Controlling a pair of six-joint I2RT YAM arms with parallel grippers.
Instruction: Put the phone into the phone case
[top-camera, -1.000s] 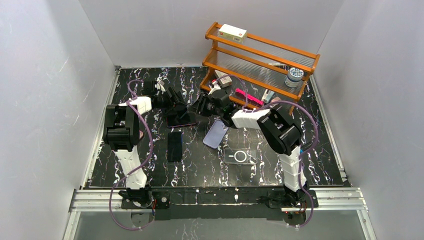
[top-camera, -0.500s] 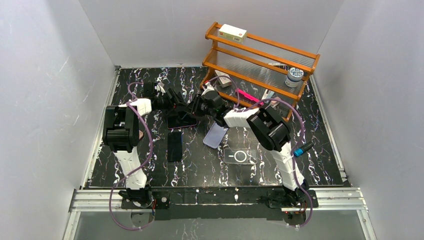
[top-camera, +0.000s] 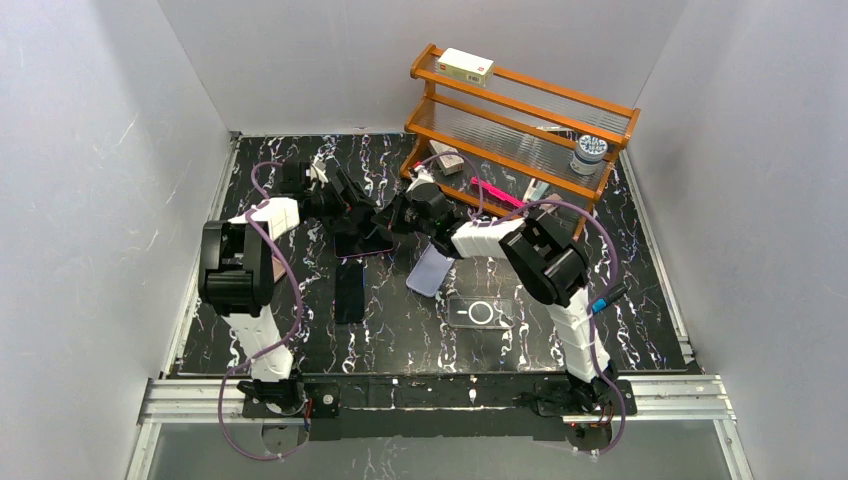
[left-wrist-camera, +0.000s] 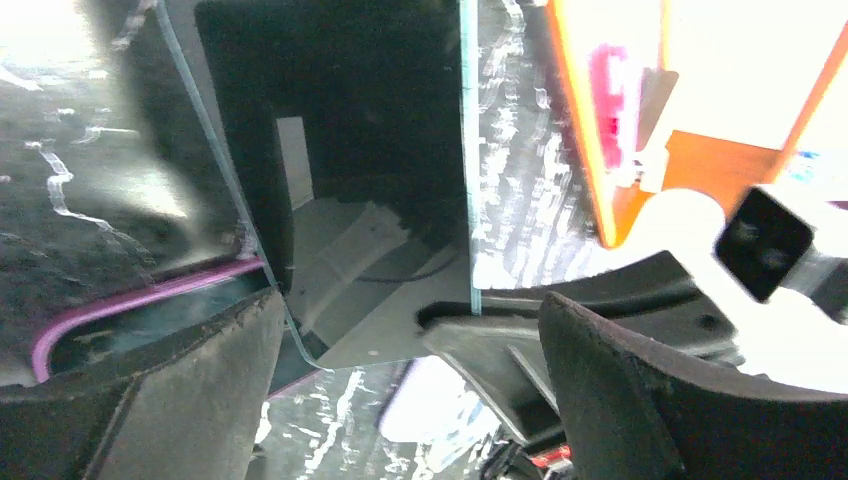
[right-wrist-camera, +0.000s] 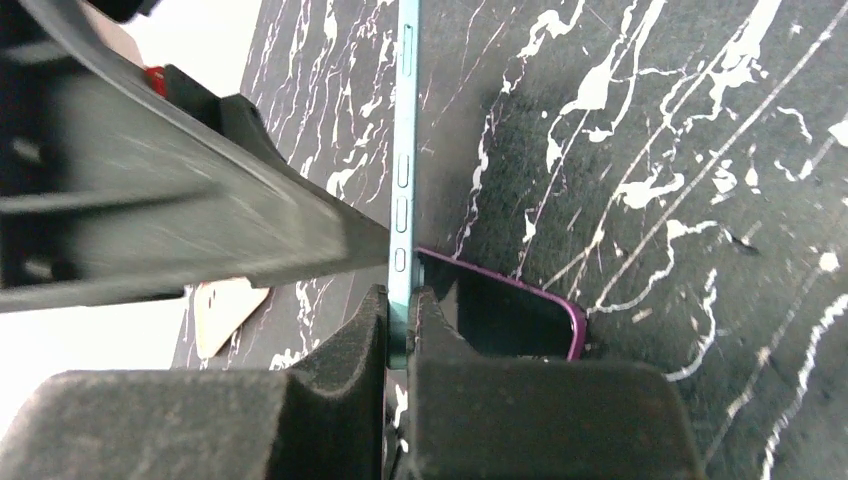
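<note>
Right claw (right-wrist-camera: 400, 335) pinches the phone (right-wrist-camera: 405, 150) by its thin edge, upright, with the purple-rimmed phone case (right-wrist-camera: 500, 320) lying just beneath it. Left claw (left-wrist-camera: 400, 350) gapes wide alongside. Insertion step; next, the phone likely needs tipping flat into the case.

I see an orange wooden two-tier rack (top-camera: 540, 95). On its top shelf lies a white-and-yellow box (top-camera: 466, 66); at its right end stands a round blue-lidded jar (top-camera: 589, 152); beneath it, a slim pink object (top-camera: 497, 193).

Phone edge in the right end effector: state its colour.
Pale teal-blue phone edge; clearest in the right wrist view.
</note>
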